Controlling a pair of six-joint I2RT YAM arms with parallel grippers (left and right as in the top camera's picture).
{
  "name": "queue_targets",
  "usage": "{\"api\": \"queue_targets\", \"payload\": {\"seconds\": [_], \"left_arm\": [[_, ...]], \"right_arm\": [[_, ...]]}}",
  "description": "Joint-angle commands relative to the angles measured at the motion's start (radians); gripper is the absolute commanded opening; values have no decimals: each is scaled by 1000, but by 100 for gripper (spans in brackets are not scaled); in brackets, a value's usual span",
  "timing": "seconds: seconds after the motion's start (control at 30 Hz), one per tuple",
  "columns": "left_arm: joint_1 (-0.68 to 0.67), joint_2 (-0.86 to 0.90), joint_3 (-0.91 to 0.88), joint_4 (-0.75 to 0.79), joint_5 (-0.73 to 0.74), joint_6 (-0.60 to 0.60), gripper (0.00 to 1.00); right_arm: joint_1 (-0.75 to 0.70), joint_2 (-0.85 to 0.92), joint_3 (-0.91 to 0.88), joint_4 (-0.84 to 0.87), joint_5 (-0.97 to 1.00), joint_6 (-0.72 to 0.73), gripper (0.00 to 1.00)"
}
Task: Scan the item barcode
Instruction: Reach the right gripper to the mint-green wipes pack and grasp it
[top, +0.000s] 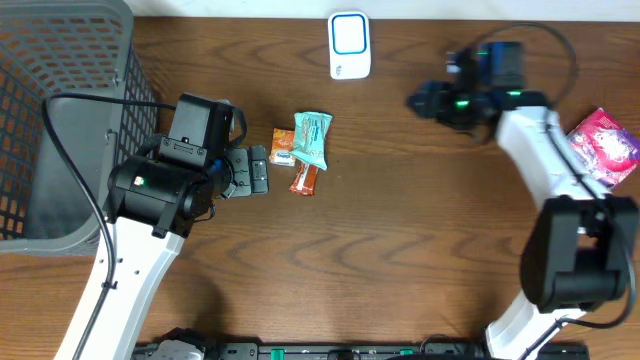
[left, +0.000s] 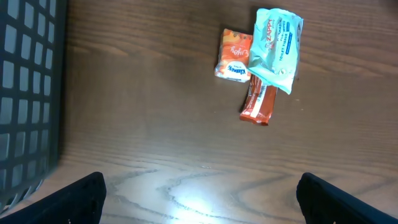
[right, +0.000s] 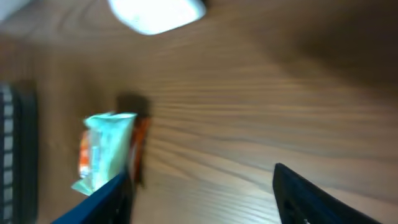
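Blur softened the right wrist view, where the white scanner (right: 155, 9) was cut off by the upper edge. The right gripper (right: 199, 174) stood released, its fingers apart at the lower edge with only bare wood between them. In the overhead view the teal packet (top: 312, 138) lay in the middle of the table (top: 400, 260), partly covering an orange packet (top: 283, 146) and a red bar (top: 304, 180); no barcode could be made out on them. The left gripper (top: 250, 170) sat just left of this group, released and empty, only its fingertips (left: 81, 199) showing in the lower corners of the left wrist view. A pink packet (top: 603, 145) at the right edge was partly behind the right arm (top: 540, 160).
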Motion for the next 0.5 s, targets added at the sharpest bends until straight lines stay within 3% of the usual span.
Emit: {"api": "queue_targets", "payload": {"seconds": [0.0,0.2,0.47], "left_arm": [[5,5,2,-3,-9,6,98],[5,5,2,-2,-9,6,98],[5,5,2,-2,-9,6,98]], "right_arm": [[126,55,-6,64,31,76,68],[281,153,-6,251,31,238,57],[359,237,-6,296,16,275,58]]}}
